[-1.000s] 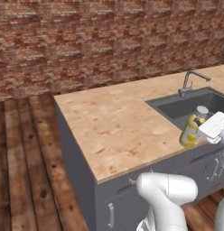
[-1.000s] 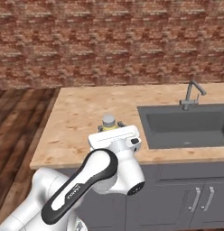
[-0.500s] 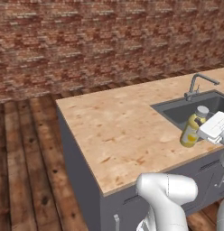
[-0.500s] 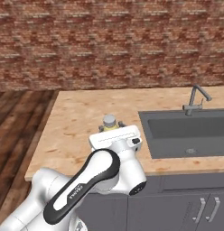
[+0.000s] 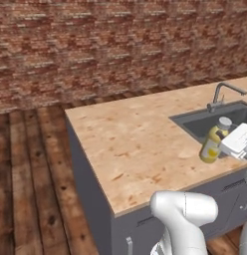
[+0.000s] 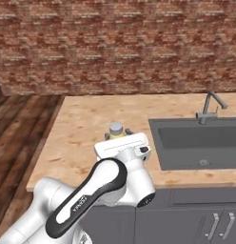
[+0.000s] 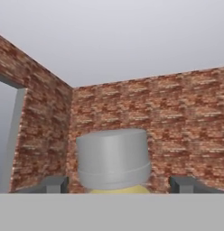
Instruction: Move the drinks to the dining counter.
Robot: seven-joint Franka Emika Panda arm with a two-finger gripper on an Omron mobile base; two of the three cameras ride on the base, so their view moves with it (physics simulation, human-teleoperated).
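My gripper (image 7: pixel 117 186) is shut on the yellow bottle (image 5: pixel 212 144) just below its pale cap (image 7: pixel 114 157), which sits between the two dark fingertips (image 7: pixel 51 184). The bottle stands upright over the dining counter (image 5: pixel 130 144), beside the near left corner of the inset sink (image 5: pixel 202 119). From the right base view the cap (image 6: pixel 116 127) pokes up behind my white hand (image 6: pixel 123 147). I cannot tell whether the bottle's base touches the wood top.
A grey faucet (image 6: pixel 209 106) rises at the sink's far edge. The light wood top (image 6: pixel 82 128) stretches bare to the left of the bottle. A brick wall (image 5: pixel 110 45) runs behind, and dark plank floor (image 5: pixel 31 179) lies left of the grey counter base.
The whole picture has slid a little to the right in both base views, so the base has moved. The bottle stays in the same place in my gripper.
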